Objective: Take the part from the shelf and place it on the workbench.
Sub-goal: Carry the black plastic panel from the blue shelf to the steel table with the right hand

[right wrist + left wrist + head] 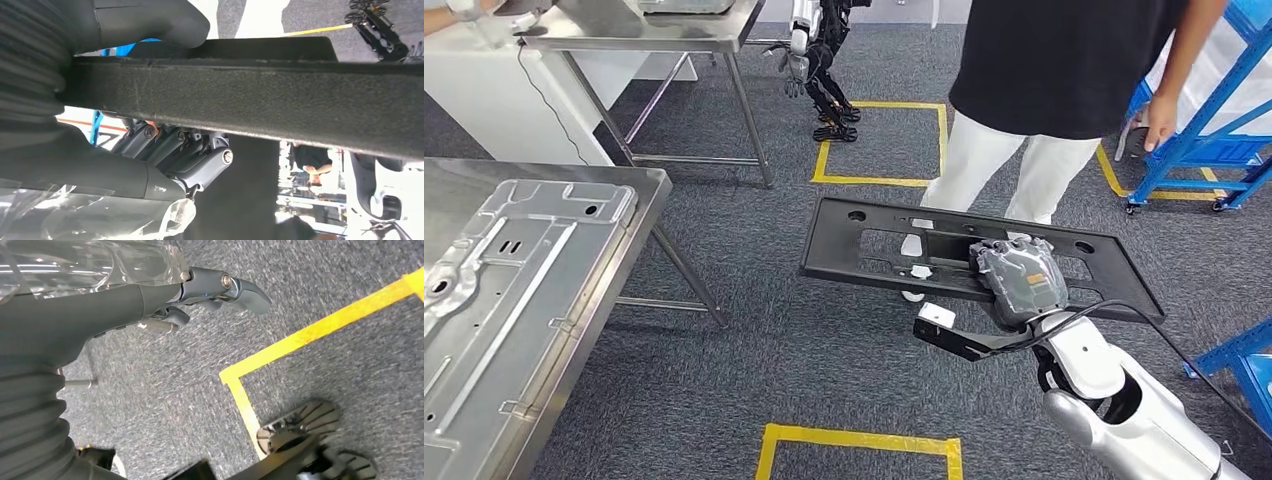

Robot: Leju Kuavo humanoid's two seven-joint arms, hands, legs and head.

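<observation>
Over the grey carpet point(754, 330), the right hand point(1017, 283) holds a long black part point(864, 236) up in the air. The part is flat, with holes and cut-out windows in it. The hand grips it near the middle, with its back on top. In the right wrist view, the thick thumb point(150, 22) lies on one side of the part point(280, 100) and the dark fingers point(175, 155) curl in on the other side, so the part is squeezed between them.

The left hand point(200, 295) hangs over the carpet. Its fingers are curled in a bit, and nothing is in them, but the hand is open.

A shiny metal workbench point(639, 215) stands off to the left, well apart from the part. A big silver sheet point(504, 290) with bumps and holes lies on it.

A person point(1054, 70) in a black top and white trousers stands just past the part, with one hand near a blue shelf point(1214, 140) on wheels. Yellow tape point(879, 180) makes squares on the carpet. Another robot point(819, 60) stands far back, next to a second metal table point(654, 40).
</observation>
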